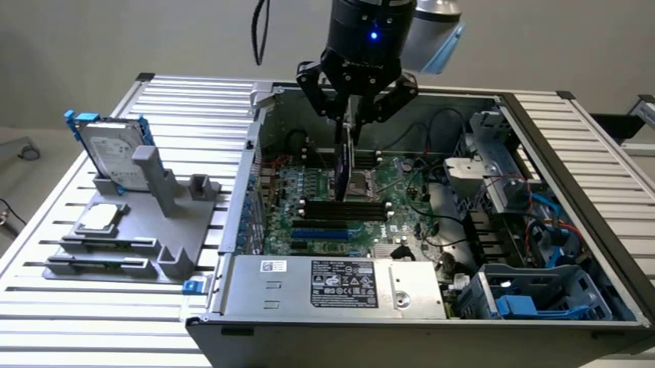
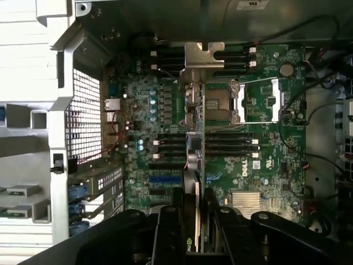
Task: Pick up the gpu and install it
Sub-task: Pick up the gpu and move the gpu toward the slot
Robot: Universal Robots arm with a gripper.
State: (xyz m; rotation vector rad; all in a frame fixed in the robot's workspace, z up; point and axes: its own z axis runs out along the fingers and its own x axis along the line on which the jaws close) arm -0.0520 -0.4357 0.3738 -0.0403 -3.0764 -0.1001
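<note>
The gpu (image 1: 346, 157), a thin rectangular card seen edge-on with a silver end bracket, hangs upright over the green motherboard (image 2: 276, 143) inside the open metal case (image 1: 409, 341), clamped by the black hand (image 1: 355, 115), above the ribbed bench (image 1: 82, 322).

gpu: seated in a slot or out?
Out. The gripper holds the gpu on edge above the motherboard, near the processor socket, not at the blue slots.

We see the gripper (image 1: 355, 115) clamped on the gpu (image 1: 345, 161), edge-on above the motherboard (image 1: 307, 188) in the open computer case (image 1: 409, 341); a hard drive (image 1: 106, 149) stands at the exterior view's left.
</note>
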